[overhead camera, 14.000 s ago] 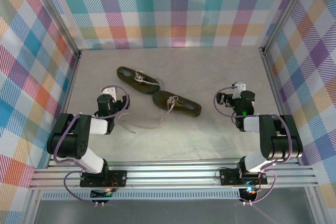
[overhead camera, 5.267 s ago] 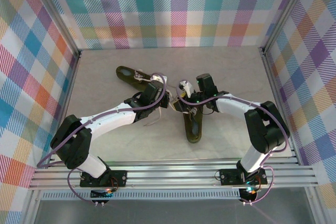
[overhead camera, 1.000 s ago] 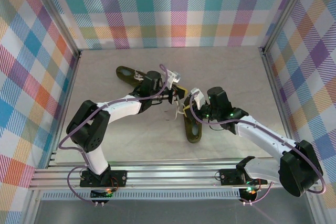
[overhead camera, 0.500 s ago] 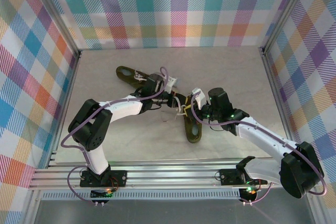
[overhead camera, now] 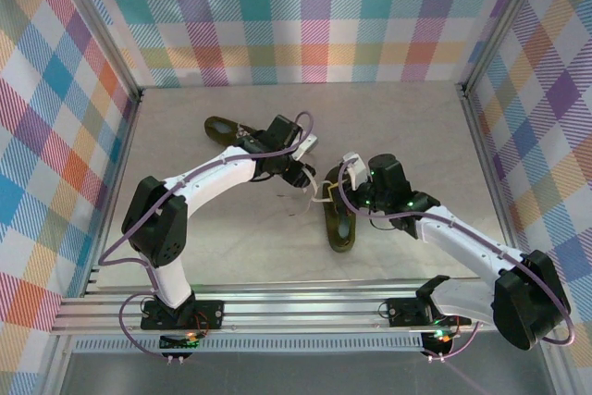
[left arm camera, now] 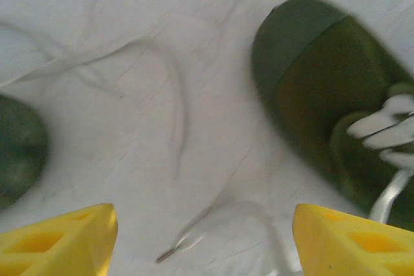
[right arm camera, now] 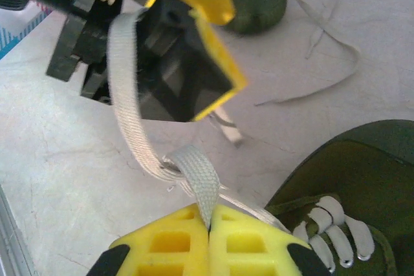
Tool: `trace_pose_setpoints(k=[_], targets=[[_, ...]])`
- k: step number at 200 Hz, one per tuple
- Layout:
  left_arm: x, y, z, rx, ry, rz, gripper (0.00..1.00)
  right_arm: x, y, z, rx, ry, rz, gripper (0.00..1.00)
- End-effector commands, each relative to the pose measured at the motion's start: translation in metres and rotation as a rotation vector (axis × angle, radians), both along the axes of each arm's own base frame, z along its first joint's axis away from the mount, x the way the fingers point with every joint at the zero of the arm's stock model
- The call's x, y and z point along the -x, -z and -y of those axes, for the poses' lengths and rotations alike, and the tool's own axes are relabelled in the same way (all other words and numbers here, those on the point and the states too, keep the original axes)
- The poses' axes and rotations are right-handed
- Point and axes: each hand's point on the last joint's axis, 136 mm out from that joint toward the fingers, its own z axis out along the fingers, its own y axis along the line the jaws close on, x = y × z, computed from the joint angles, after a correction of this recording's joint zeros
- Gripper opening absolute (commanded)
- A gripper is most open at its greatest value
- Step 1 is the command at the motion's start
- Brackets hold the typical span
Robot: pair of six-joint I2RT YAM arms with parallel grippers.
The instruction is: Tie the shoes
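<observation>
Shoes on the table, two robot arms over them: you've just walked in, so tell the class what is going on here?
This is a shoe-tying job, partway through. The right gripper is shut on a cream lace that runs to the nearer shoe, lifting it off the table. The left gripper is open close by, with nothing between its fingers. The other shoe lies farther back, partly under the left arm. No bow shows on the nearer shoe; loose lace ends lie on the table.

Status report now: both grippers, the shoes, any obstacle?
Left gripper open, empty, over the table. Right gripper shut on the lace of the near shoe, untied. Lace loop leans on left gripper's body; may snag.
</observation>
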Motion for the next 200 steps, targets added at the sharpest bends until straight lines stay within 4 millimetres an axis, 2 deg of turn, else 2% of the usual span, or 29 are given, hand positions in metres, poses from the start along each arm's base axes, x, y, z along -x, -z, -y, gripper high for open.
trace_pose_setpoints(k=[1, 36, 57, 93, 130, 165, 200], targets=[[0.000, 0.009, -0.025, -0.200, 0.019, 0.021, 0.72, -0.002, -0.010, -0.006, -0.049, -0.017, 0.002, 0.00], [-0.002, 0.012, -0.029, -0.380, 0.087, 0.124, 0.70, -0.004, -0.011, -0.003, -0.044, 0.003, 0.002, 0.00], [0.003, 0.019, -0.028, -0.483, 0.158, 0.139, 0.70, -0.001, -0.012, -0.008, -0.063, -0.026, -0.014, 0.00], [0.020, 0.031, -0.020, -0.490, 0.249, 0.108, 0.72, -0.002, -0.016, -0.010, -0.091, -0.023, -0.010, 0.00], [0.028, 0.031, -0.027, -0.487, 0.242, 0.113, 0.81, -0.019, -0.013, 0.010, -0.050, 0.125, -0.019, 0.00], [0.037, 0.040, -0.040, -0.512, 0.223, 0.092, 0.84, -0.032, -0.001, 0.031, -0.004, 0.260, -0.053, 0.00], [0.054, 0.036, -0.041, -0.439, 0.230, 0.070, 0.86, -0.037, 0.015, 0.042, 0.044, 0.310, -0.096, 0.00]])
